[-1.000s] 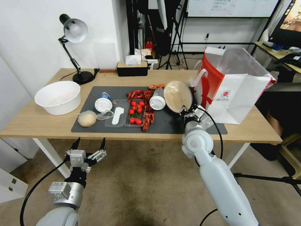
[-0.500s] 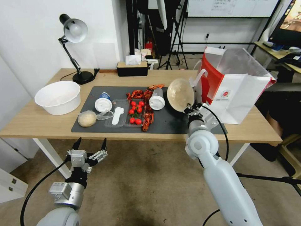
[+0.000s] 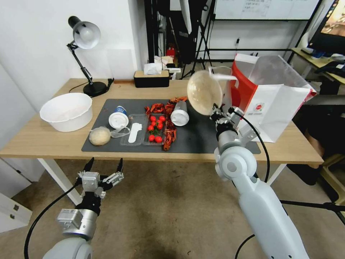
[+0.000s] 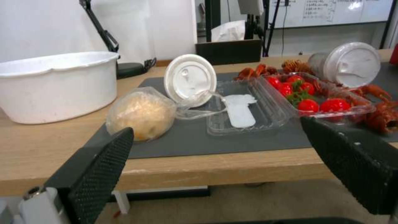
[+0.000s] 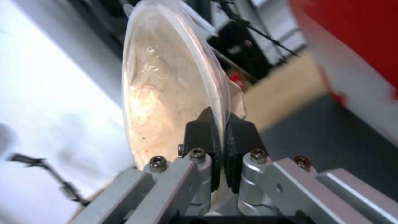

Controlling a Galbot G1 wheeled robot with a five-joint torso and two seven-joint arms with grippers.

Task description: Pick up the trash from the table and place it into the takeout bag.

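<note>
The right gripper point(image 3: 215, 109) is clamping the rim of the round bowl point(image 3: 204, 92), its two fingers pinched together on the edge, as the right wrist view confirms. The bowl is being held on edge, lifted clear of the grey mat point(image 3: 201, 138) and just beside the takeout bag point(image 3: 276, 104), close to its near handle; this tilt is probably meant to let the bowl pass through the bag's open top. The bag is standing upright on the table point(image 3: 43, 138) at the mat's far right end, and its contents cannot be made out from here. The left gripper point(image 3: 102, 169) is held just above table height in front of the mat, fingers apart and gripping nothing, apparently waiting. Still lying on the mat, left of the bag, are the white-lidded cup point(image 3: 179, 114) on its side, the blue-white cup point(image 3: 118, 118), and the clear bag with the beige lump point(image 3: 100, 136). A clear tray point(image 3: 156, 130) is holding red tomatoes, with red crayfish shells beside it, and its open half is holding a white utensil. The white basin point(image 3: 66, 111) is sitting left of the mat, apparently empty. Judgement: one item is in transit; several are remaining.
</note>
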